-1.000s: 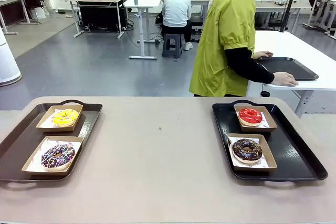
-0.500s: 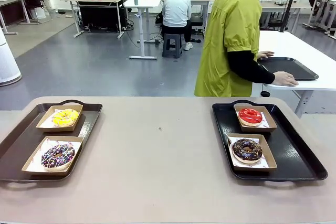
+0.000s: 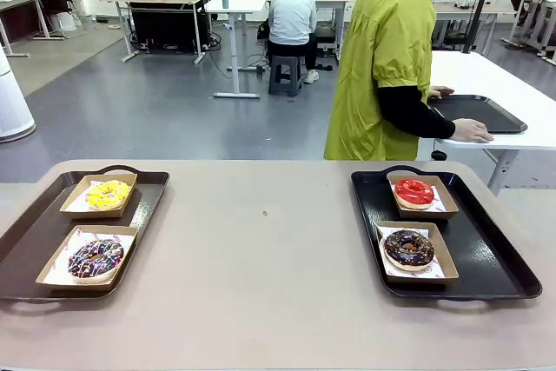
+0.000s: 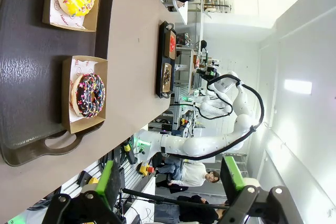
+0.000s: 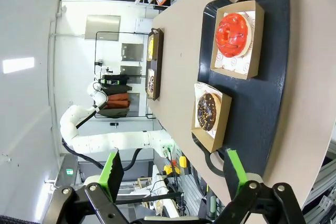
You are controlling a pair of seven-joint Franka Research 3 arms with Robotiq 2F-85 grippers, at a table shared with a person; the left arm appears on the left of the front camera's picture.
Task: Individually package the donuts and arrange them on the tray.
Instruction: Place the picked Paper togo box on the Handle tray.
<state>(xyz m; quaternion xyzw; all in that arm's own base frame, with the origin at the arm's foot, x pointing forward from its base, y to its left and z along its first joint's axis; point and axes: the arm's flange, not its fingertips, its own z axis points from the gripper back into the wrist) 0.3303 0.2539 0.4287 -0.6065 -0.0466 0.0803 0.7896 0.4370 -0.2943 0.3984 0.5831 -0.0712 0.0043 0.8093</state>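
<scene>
Trays and boxes on a shared worktable

Two dark trays (image 3: 139, 202) (image 3: 486, 249) sit well apart on a tan table (image 3: 269, 249), each carrying two paper-lined cardboard boxes (image 3: 74, 277) (image 3: 441, 260), while a person in a lime-green top (image 3: 382, 67) stands behind, turned toward a neighbouring white table (image 3: 512, 84).

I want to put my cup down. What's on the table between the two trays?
Nothing: in the front view, the tabletop between the left tray and the right tray is bare, apart from a tiny dark speck.

Beyond my beige desk (image 3: 278, 301) I see a glossy grey floor (image 3: 165, 110), white-topped work tables on metal legs (image 3: 234, 6) along the white back wall, a small dark stool (image 3: 285, 76), and another white table (image 3: 486, 84) at right.
</scene>
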